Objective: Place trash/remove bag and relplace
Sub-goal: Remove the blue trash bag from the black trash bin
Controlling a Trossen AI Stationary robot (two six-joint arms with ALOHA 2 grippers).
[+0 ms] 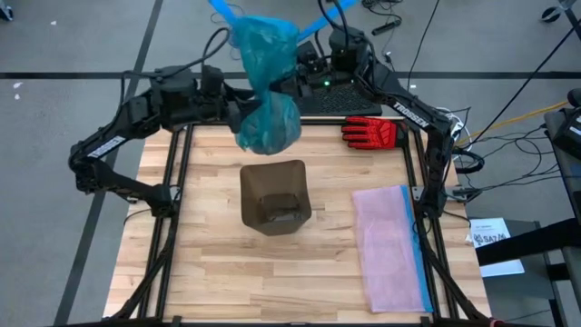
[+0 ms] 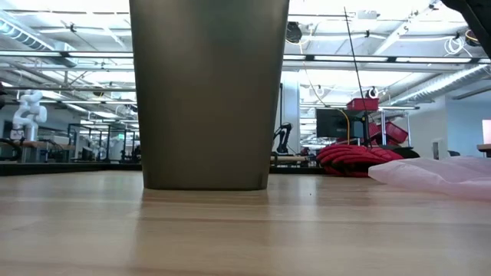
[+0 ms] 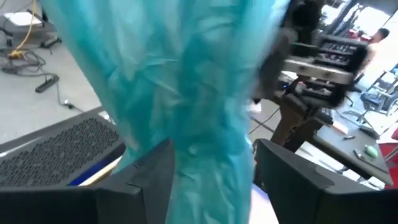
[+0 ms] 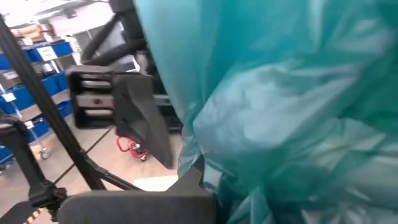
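The teal bag (image 1: 266,86) hangs above the far table edge, behind the bin (image 1: 274,195). The right gripper (image 1: 304,73) is clenched on its neck; the left gripper (image 3: 211,168) is released, fingers apart around the bag. Carry it steadily off the table, without swinging

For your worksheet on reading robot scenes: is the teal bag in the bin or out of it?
Out. The teal bag hangs in the air beyond the bin, between the left gripper and right gripper; the bin stands unlined.
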